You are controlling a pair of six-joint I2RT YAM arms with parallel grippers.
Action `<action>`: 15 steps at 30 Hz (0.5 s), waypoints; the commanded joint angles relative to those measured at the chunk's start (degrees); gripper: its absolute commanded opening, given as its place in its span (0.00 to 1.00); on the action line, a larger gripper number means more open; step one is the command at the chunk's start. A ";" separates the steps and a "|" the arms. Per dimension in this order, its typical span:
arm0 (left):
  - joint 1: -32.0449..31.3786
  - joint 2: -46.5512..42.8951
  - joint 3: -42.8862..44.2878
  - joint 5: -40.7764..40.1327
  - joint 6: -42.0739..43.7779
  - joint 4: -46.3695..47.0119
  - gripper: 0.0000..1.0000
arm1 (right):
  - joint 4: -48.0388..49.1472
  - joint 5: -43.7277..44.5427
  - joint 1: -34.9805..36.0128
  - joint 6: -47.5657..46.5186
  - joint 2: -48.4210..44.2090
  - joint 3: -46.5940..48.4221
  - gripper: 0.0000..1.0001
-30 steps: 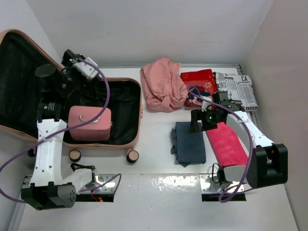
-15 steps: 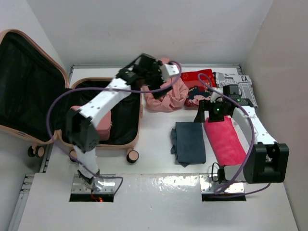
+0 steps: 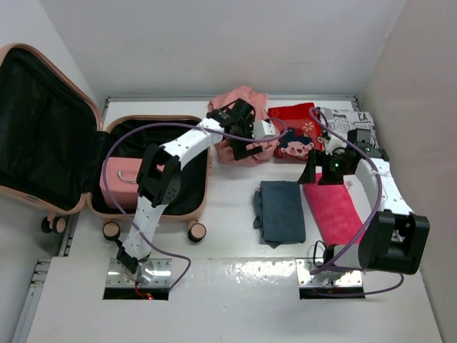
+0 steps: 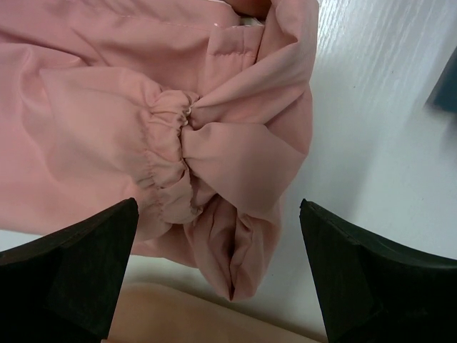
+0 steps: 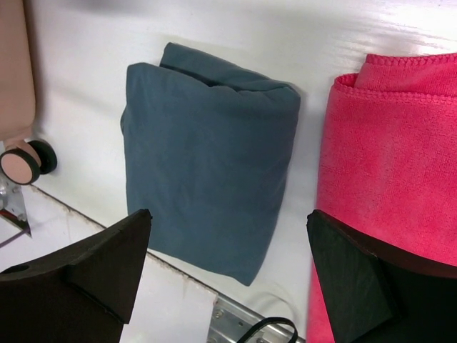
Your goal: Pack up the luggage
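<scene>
The open suitcase [image 3: 43, 143] sits at the left of the frame. The left gripper [image 4: 218, 207], spread wide, hangs over the pink cloth [image 4: 107, 107]. The right gripper [image 5: 228, 214], spread wide, hangs near the blue cloth [image 5: 207, 157].

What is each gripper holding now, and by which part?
Nothing is held. The left gripper is open over the pink garment, and the right gripper is open over the folded blue cloth.

bright, even overhead light; soft shadows, glare on table [image 3: 235, 268] near edge; wrist views sharp.
</scene>
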 commanded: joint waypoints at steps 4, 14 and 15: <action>-0.60 1.93 -0.21 1.35 2.20 2.72 1.00 | -0.71 -2.94 -1.36 -3.15 -0.09 0.19 0.88; -2.71 7.48 -0.91 1.97 3.69 5.02 1.00 | -1.85 -3.03 -1.97 -3.76 0.88 1.51 0.88; -2.71 7.48 -0.91 1.97 3.69 5.80 1.00 | -2.12 -3.12 -1.97 -3.94 0.97 1.77 0.88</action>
